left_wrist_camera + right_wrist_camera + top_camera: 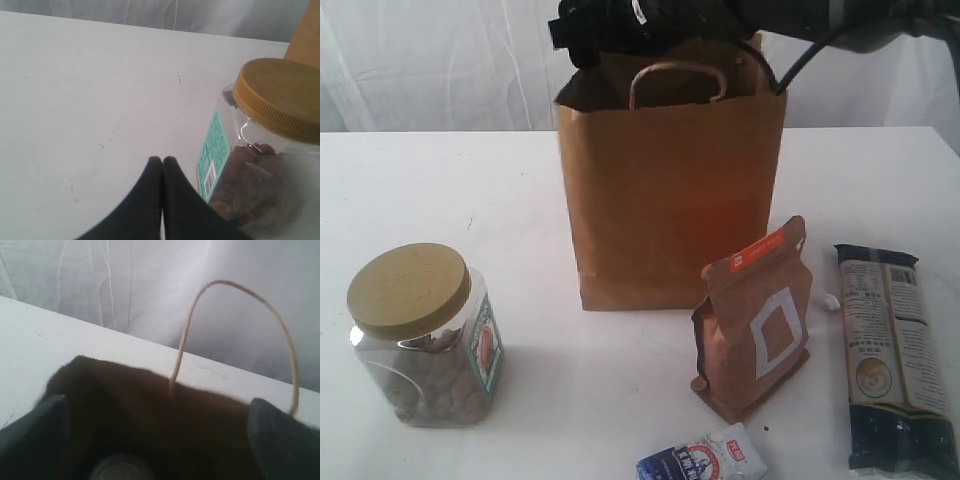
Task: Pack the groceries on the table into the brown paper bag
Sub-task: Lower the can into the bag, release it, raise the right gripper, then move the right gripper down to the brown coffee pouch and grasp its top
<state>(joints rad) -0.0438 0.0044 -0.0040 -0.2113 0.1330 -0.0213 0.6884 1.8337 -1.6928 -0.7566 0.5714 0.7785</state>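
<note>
Right gripper (157, 440), fingers spread wide, above open mouth of brown paper bag (670, 200), tall, upright, kraft-brown, twisted loop handles, standing mid-rear on white table (440, 180), left gripper (162, 167), fingers pressed together, empty, just beside clear jar with tan lid (260, 165)

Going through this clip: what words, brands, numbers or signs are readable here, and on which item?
Nothing reads clearly enough to quote.
On the jar: teal label with fine print and a barcode, too small.
On the pouch: white print on an orange strip, blurred.
On the long packet: pale print, blurred.
On the small packet: print blurred.
On the bag: none visible.
</note>
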